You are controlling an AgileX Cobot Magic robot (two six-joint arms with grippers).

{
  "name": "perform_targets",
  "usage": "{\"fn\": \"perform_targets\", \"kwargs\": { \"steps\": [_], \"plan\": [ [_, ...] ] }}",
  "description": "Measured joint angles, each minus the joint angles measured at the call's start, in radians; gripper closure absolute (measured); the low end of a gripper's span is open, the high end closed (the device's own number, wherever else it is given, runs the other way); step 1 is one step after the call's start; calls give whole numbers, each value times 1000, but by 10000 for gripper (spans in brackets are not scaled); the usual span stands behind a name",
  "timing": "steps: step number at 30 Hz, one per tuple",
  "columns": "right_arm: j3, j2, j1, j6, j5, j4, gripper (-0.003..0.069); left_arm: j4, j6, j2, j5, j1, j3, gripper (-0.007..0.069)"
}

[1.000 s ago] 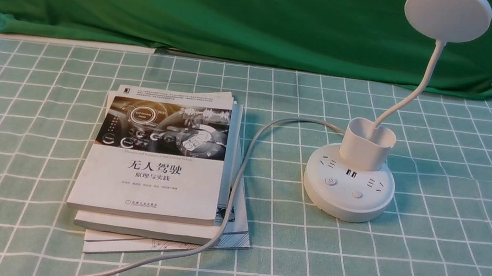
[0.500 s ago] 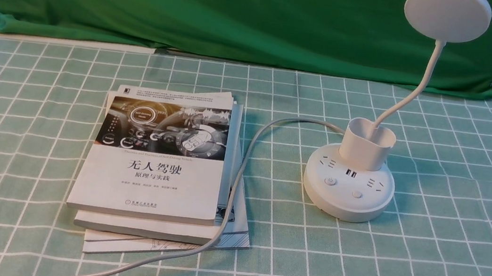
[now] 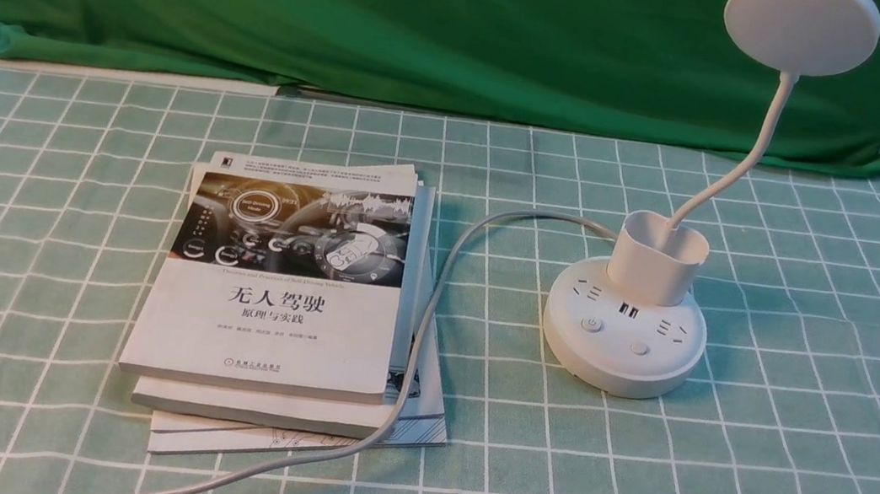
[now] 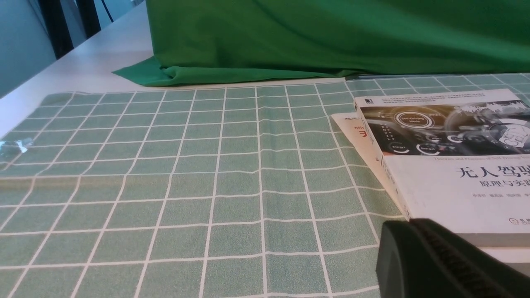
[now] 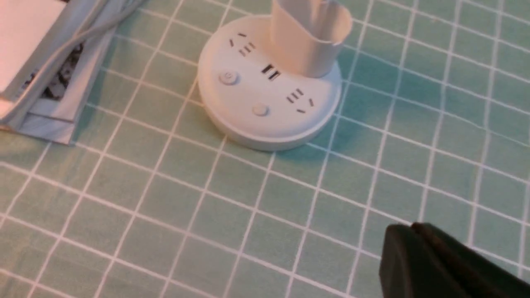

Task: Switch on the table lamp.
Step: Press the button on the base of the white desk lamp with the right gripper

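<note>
Jaws together and empty on both the black right gripper [image 5: 412, 228] and the black left gripper [image 4: 410, 223].
A green-and-white checked tablecloth [image 3: 73, 190] fills the front view, with a crumpled green fabric backdrop [image 3: 393, 20] along the top; a stack of white paperback books [image 3: 268, 326] lies left of centre; the white plastic table lamp [image 3: 622, 339] stands upright right of centre, disc head at upper right, well apart from the right gripper at the right edge; a grey cable [image 3: 433, 297] runs from its base over the books' right edge; two round buttons [image 3: 590, 325] on the base front, untouched.
</note>
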Motion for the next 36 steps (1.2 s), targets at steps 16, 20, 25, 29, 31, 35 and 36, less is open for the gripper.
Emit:
{"fn": "perform_targets", "kwargs": {
  "steps": [16,20,25,29,31,35,36],
  "plan": [
    [-136,521,115,-28,-181,2,630,0,0,0,0,0,0,603],
    [-139,574,116,-28,-248,3,630,0,0,0,0,0,0,603],
    [-139,612,116,-28,-305,4,630,0,0,0,0,0,0,603],
    [-139,630,116,-28,-342,5,629,0,0,0,0,0,0,603],
    [-139,638,116,-28,-356,5,629,0,0,0,0,0,0,603],
    [-139,656,116,-28,-372,5,629,0,0,0,0,0,0,603],
    [-139,661,116,-28,-374,4,629,0,0,0,0,0,0,603]
  ]
}}
